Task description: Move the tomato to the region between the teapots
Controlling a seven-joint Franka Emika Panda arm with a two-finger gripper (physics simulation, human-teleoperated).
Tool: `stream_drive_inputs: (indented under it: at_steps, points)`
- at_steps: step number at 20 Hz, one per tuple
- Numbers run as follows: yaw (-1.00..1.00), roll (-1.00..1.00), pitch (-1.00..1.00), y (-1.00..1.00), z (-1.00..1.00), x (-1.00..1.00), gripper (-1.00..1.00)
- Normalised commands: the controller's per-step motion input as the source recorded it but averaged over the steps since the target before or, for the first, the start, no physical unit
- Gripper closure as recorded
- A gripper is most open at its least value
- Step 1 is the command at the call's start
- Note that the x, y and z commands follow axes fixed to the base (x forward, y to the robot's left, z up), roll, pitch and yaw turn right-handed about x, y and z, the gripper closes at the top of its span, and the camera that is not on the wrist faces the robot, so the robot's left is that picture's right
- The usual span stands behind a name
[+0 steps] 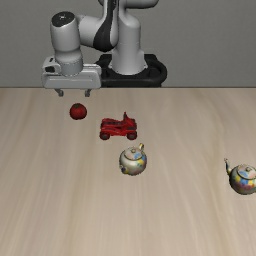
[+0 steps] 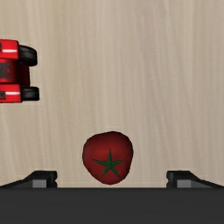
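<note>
Black fingertips [image 2: 42,178] of the end effector [image 2: 112,178] stand wide apart, open and gripping nothing. A round red tomato with a dark green star-shaped calyx [image 2: 108,157] sits on the pale wooden tabletop [image 2: 131,52] in line with the gap between them, touching neither.

In the exterior view the end effector [image 1: 70,88] hangs just above the tomato [image 1: 78,111]. A red toy car with black wheels [image 1: 119,126] stands near the tomato, toward the exterior view's right. Two silvery, patterned metal teapots lie beyond it: one [image 1: 133,158] near the car, the other [image 1: 241,177] well apart at the exterior view's right. The tomato is well apart from both.
</note>
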Motion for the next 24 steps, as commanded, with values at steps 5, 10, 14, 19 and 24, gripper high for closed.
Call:
stream_drive_inputs:
  at_steps: [5, 10, 14, 19, 24]
  points:
    - [0.00, 0.00, 0.00, 0.00, -0.80, 0.00, 1.00]
    - [0.00, 0.00, 0.00, 0.20, 0.00, 0.00, 1.00]
    - [0.00, 0.00, 0.00, 1.00, 0.00, 0.00, 1.00]
    - [0.00, 0.00, 0.00, 1.00, 0.00, 0.00, 1.00]
    - [0.00, 0.00, 0.00, 1.00, 0.00, 0.00, 1.00]
